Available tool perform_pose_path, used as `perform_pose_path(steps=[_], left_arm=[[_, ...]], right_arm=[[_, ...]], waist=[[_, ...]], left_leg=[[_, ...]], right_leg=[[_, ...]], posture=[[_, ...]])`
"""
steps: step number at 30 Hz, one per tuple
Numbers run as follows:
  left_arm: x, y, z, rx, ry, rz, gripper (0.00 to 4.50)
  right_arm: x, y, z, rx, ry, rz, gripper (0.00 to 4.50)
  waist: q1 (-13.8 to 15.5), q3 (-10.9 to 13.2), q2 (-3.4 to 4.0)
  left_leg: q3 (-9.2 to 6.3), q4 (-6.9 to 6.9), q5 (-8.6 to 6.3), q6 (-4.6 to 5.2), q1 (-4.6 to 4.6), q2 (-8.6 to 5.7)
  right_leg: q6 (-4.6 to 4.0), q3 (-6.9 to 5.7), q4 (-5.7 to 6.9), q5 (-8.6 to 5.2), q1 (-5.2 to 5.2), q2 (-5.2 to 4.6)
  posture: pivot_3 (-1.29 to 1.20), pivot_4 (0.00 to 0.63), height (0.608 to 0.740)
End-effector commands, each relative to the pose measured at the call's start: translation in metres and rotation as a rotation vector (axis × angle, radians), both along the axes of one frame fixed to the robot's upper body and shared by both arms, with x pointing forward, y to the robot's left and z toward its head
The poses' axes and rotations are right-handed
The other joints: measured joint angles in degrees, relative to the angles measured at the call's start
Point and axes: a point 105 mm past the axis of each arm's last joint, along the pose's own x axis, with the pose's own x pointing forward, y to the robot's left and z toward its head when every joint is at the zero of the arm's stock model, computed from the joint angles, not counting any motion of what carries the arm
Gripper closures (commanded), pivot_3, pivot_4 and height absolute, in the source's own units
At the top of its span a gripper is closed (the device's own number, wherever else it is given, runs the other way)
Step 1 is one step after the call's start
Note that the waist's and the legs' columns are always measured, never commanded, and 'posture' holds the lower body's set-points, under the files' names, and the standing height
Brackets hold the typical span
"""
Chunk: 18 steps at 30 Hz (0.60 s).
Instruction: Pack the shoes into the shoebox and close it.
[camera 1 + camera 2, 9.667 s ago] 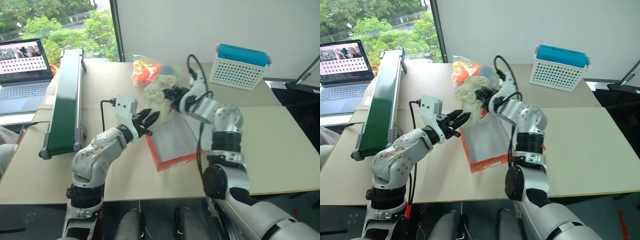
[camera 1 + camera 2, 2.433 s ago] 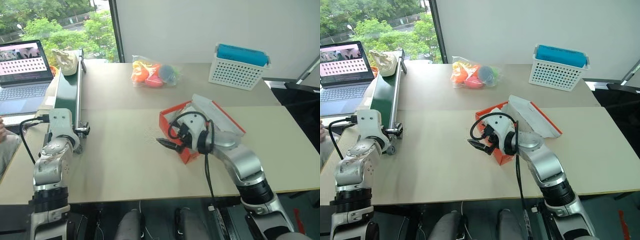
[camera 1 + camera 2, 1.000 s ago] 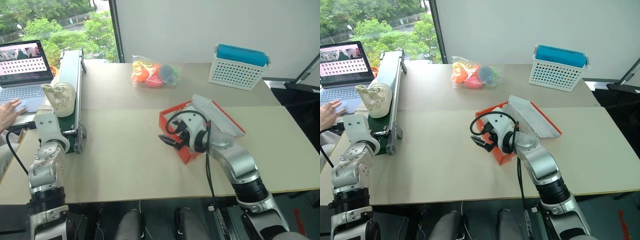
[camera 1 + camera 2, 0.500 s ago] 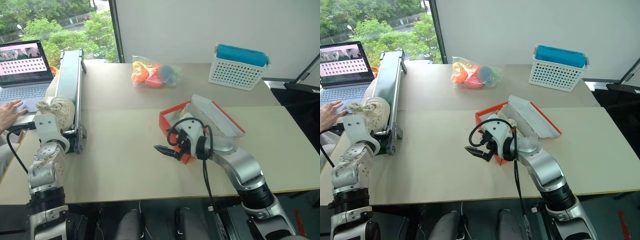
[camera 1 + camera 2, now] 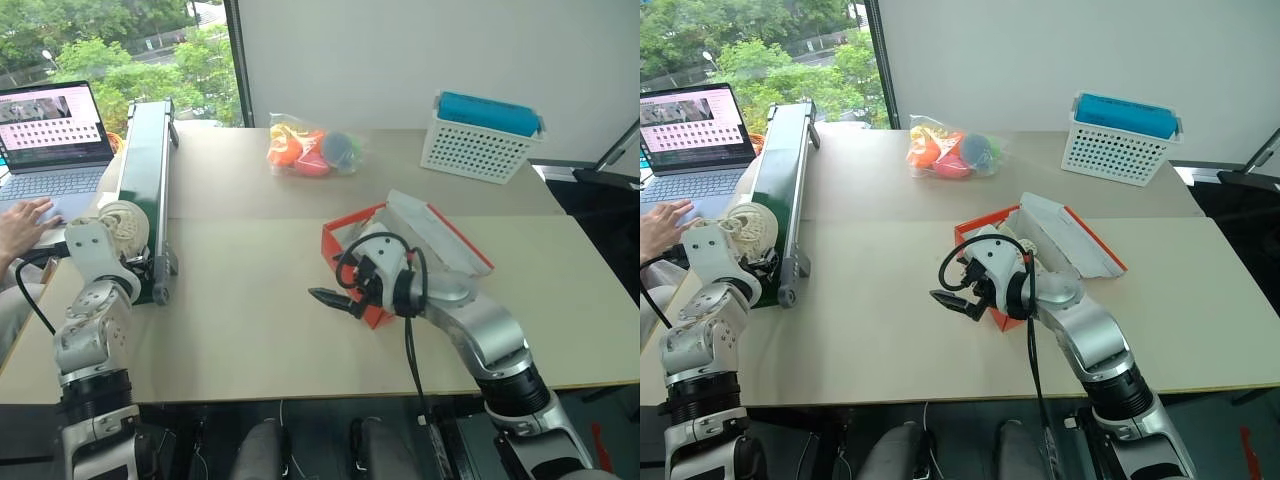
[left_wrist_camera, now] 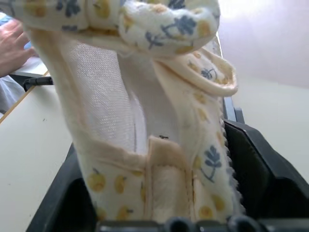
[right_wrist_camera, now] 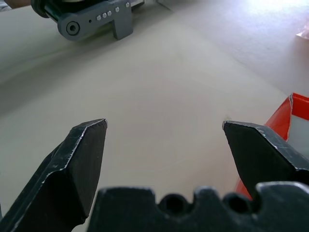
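Table first, broad and beige, carrying everything else. Along its left edge runs the green conveyor belt, and beyond that sits a laptop with a person's hand resting at its keyboard. At the far right corner stands a white perforated basket with a blue top, and near the far middle lies a clear bag of orange and blue toys.

Closer to me, right of centre, the shoebox lies open, red-orange, with white tissue showing inside and its lid tilted up on the far side. My right gripper hangs just in front of the box's near corner, above bare table, its jaws spread wide with nothing between them; that corner shows at the edge of the right wrist view.

My left gripper is at the near end of the belt, and a shoe stands between its fingers: cream fabric with small blue and yellow prints. Both fingers sit against its sides, though I cannot tell how firmly they press.
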Motion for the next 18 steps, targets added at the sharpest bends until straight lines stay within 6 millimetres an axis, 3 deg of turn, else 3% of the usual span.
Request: perform_pose_path(steps=[1, 4, 7, 11, 15, 18], left_arm=[[0.008, -0.025, 0.040, -0.042, -0.212, -0.112, 1.35], [0.008, -0.053, 0.072, -0.076, -0.372, -0.230, 1.35], [0.008, -0.087, 0.083, -0.119, -0.419, -0.357, 1.35], [0.002, -0.165, 0.080, -0.143, -0.385, -0.643, 1.35], [-0.007, -0.213, 0.072, -0.141, -0.347, -0.826, 1.35], [-0.011, -0.233, 0.068, -0.140, -0.333, -0.905, 1.35]], right_arm=[[0.003, -0.002, 0.021, 0.041, -0.068, -0.013, 0.00], [0.014, -0.006, 0.023, 0.044, -0.072, -0.069, 0.00], [0.029, -0.013, 0.028, 0.085, -0.032, -0.157, 0.00], [0.056, -0.011, 0.058, 0.376, 0.258, -0.277, 0.00], [0.051, 0.016, 0.072, 0.496, 0.480, -0.209, 0.00], [0.048, 0.028, 0.085, 0.551, 0.552, -0.175, 0.00]], waist=[[0.32, 0.00, -0.01], [0.47, 0.00, -0.18], [0.33, 0.02, -0.25], [-0.05, 0.02, -0.24], [-0.59, 0.01, -0.21], [-1.04, 0.02, -0.20]], left_leg=[[0.00, 0.00, 0.00, 0.00, -0.01, 0.00], [-0.07, 0.09, 0.00, 0.01, -0.29, -0.01], [-0.06, 0.13, -0.01, 0.02, -0.35, -0.01], [-0.03, 0.10, -0.01, 0.02, -0.32, -0.01], [-0.04, 0.04, 0.02, -0.02, -0.32, 0.06], [-0.05, -0.01, 0.01, 0.00, -0.36, 0.05]], right_leg=[[0.00, 0.00, 0.00, 0.00, 0.00, -0.01], [0.00, -0.13, -0.05, 0.01, -0.13, -0.05], [0.00, -0.13, -0.08, 0.02, -0.14, -0.06], [-0.02, -0.11, -0.04, 0.03, -0.15, -0.05], [-0.06, -0.11, 0.03, 0.04, -0.19, 0.08], [-0.06, -0.10, 0.03, 0.03, -0.21, 0.11]], posture=[[0.00, 0.150, 0.699], [0.00, 0.150, 0.699], [0.00, 0.150, 0.699], [0.00, 0.150, 0.699], [0.00, 0.150, 0.699], [0.00, 0.150, 0.699]])
